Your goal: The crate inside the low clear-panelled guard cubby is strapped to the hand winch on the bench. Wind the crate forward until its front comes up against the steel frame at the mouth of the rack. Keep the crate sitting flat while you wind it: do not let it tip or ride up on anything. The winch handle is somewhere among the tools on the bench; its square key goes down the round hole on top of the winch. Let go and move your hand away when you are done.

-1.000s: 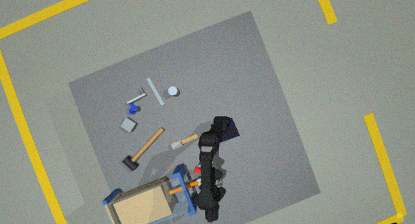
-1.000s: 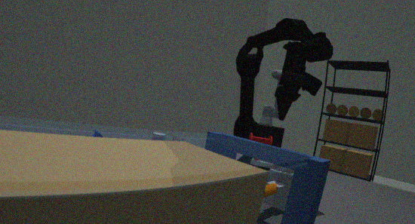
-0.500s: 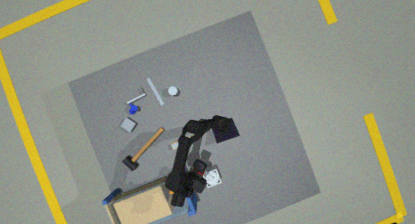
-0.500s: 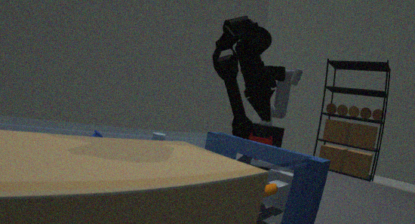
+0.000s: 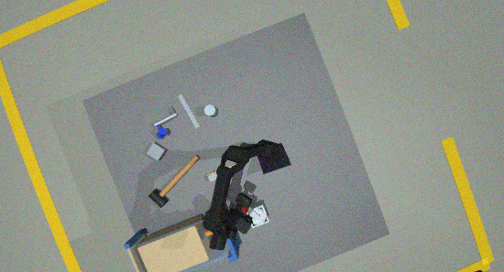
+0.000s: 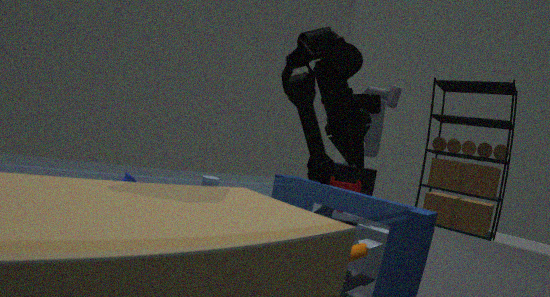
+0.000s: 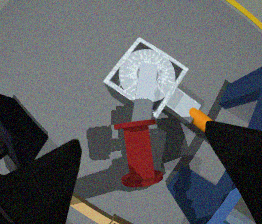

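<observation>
The crate (image 5: 174, 249) (image 6: 150, 217) sits inside the cubby, looking flat, with a gap between its front and the blue steel frame (image 5: 233, 249) (image 6: 406, 252). The winch (image 5: 259, 215) (image 7: 147, 75) has a white square housing and a round drum. The handle's red grip (image 6: 345, 185) (image 7: 140, 155) stands up beside the winch, its pale arm reaching over the winch top; the key is hidden. An orange strap piece (image 5: 209, 233) (image 6: 358, 252) (image 7: 200, 119) lies between winch and crate. My gripper (image 7: 144, 137) is open and empty, its fingers either side of the red grip.
A mallet (image 5: 180, 175), a grey block (image 5: 156, 151), a blue object (image 5: 161, 132), an L-shaped key (image 5: 165, 120), a flat bar (image 5: 189, 112) and a white cylinder (image 5: 210, 110) lie left of the arm. A pale-bladed tool (image 5: 212, 176) is partly under the arm.
</observation>
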Controlling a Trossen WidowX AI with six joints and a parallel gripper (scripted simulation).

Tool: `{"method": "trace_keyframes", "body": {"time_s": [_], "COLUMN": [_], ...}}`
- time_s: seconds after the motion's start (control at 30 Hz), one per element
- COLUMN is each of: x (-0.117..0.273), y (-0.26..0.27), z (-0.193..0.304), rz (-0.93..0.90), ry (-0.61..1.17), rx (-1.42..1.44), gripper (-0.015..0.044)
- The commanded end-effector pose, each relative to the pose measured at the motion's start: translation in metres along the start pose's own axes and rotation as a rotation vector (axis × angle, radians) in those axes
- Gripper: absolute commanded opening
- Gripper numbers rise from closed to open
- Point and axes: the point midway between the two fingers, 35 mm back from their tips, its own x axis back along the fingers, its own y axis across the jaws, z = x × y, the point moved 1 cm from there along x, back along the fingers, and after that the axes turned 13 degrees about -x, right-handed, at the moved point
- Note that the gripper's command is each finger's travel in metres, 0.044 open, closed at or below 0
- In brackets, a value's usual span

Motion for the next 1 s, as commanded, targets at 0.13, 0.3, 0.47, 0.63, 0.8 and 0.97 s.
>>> {"method": "trace_keyframes", "body": {"time_s": [0.13,0.3,0.47,0.63,0.8,0.97], "x": [-0.014,-0.021,-0.029,-0.036,-0.044,-0.051], "y": [-0.001,-0.002,-0.003,-0.003,-0.003,-0.003], "z": [0.007,0.011,0.014,0.018,0.021,0.025], "rz": [-0.007,-0.007,-0.007,-0.007,-0.007,-0.007], "ry": [0.006,0.006,0.007,0.007,0.008,0.008], "rx": [0.001,0.001,0.001,0.001,0.001,0.001], "gripper": [0.044,0.044,0.044,0.044,0.044,0.044]}}
